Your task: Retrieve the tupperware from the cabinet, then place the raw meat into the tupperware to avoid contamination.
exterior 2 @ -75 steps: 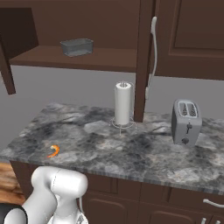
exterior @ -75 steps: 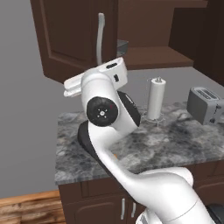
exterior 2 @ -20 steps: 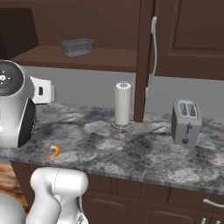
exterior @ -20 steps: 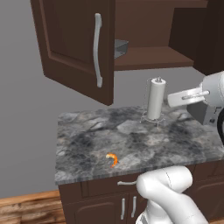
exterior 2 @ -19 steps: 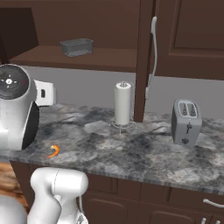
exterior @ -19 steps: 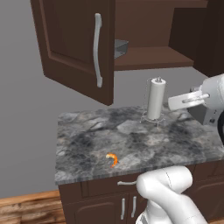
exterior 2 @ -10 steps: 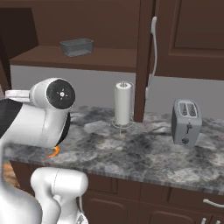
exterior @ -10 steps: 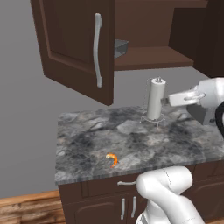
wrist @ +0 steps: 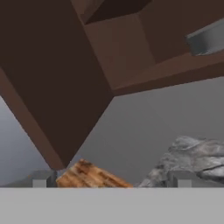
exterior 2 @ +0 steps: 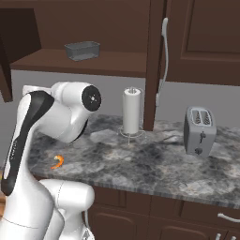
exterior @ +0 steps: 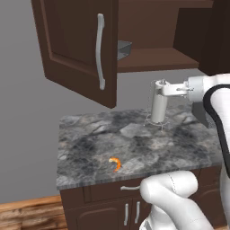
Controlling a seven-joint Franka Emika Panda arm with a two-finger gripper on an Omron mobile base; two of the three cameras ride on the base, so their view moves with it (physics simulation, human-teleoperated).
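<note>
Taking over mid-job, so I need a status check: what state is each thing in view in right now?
cabinet: left door swung open, shelf exposed.
tupperware: upright on the cabinet shelf, untouched.
raw meat: lying on the counter, not in the tupperware.
claw: open, holding nothing.
paper towel roll: upright.
toaster: slots empty.

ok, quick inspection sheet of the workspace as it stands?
Surface: grey marbled counter, dry, no spills.
Job's things: tupperware on the shelf of the open cabinet; raw meat lying on the counter near its front edge.
Clutter: paper towel roll upright at the back; toaster to the right.
End effector: open, empty, facing the cabinet door and shelf.
Cables: nothing seen.
Surroundings: grey wall, lower cabinets, wood floor.
</note>
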